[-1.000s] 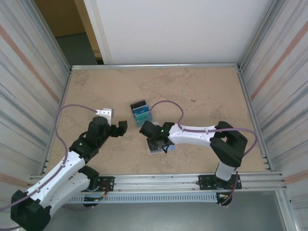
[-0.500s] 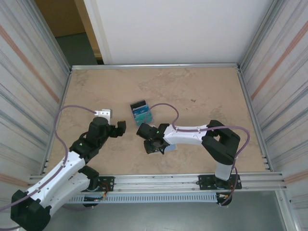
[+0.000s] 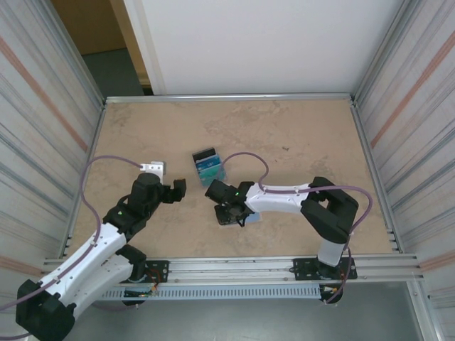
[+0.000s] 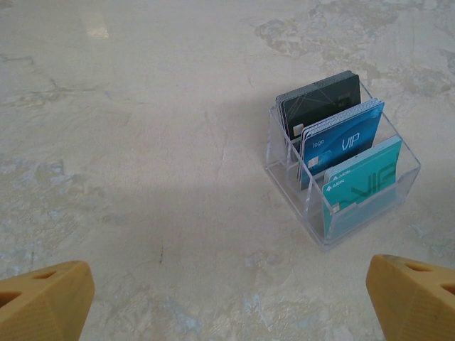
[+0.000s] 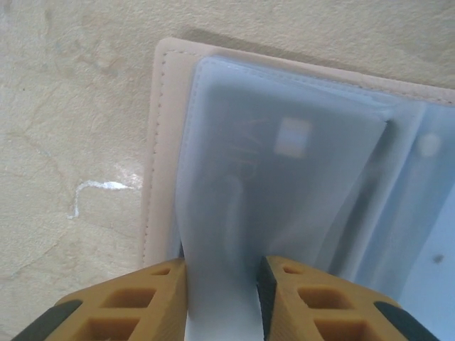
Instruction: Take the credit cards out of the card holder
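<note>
Claw (image 5: 222, 273) of right arm nose-down, tight on sleeve (image 5: 284, 177) of card holder (image 5: 159, 142).

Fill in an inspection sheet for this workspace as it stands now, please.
Surface: beige marbled table.
Job's things: card holder lying open, a card inside its light-blue sleeve; clear box holding black, blue and teal cards upright.
Clutter: nothing seen.
Grippers: left gripper open, holding nothing; right gripper pinching the sleeve.
Cables: a purple cable loops over each arm.
Surroundings: ribbed metal walls, white back panel.
</note>
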Motion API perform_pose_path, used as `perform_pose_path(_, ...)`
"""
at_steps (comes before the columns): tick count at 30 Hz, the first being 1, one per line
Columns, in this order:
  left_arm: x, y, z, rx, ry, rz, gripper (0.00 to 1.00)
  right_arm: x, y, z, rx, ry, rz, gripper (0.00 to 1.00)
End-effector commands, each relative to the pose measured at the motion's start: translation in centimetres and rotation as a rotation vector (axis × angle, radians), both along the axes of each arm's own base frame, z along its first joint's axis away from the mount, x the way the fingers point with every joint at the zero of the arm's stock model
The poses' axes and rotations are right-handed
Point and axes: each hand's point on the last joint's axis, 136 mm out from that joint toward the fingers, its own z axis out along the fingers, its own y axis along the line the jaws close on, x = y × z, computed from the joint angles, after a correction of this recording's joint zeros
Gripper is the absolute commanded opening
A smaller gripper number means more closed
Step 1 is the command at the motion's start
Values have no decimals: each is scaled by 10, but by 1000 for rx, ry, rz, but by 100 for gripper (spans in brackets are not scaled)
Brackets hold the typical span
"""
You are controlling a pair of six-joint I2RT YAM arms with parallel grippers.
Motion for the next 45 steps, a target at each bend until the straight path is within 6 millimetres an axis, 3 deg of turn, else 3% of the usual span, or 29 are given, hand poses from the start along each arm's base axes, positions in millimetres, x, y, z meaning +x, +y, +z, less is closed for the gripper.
perform_pose_path(1, 2, 0, 8, -4, -15, 3, 99, -5, -9, -8, 30, 61, -39, 30)
perform_pose_path(11, 1, -2, 23, -12, -48, -14, 99, 5, -17, 10, 55, 6, -56, 13)
perform_pose_path(26, 0, -11, 47, 42, -122, -51, 99, 16, -50, 27, 25, -75, -119, 19)
perform_pose_path(29, -1, -18, 51, 91, -151, -73, 99, 19, -60, 29, 15, -92, -139, 26)
perform_pose_path(37, -2, -48, 58, 214, -226, -162, 99, 25, -84, 30, -13, -117, -195, 27)
perform_pose_path(45, -6, -78, 43, 315, -208, -251, 99, 27, -108, 22, -32, -108, -260, 27)
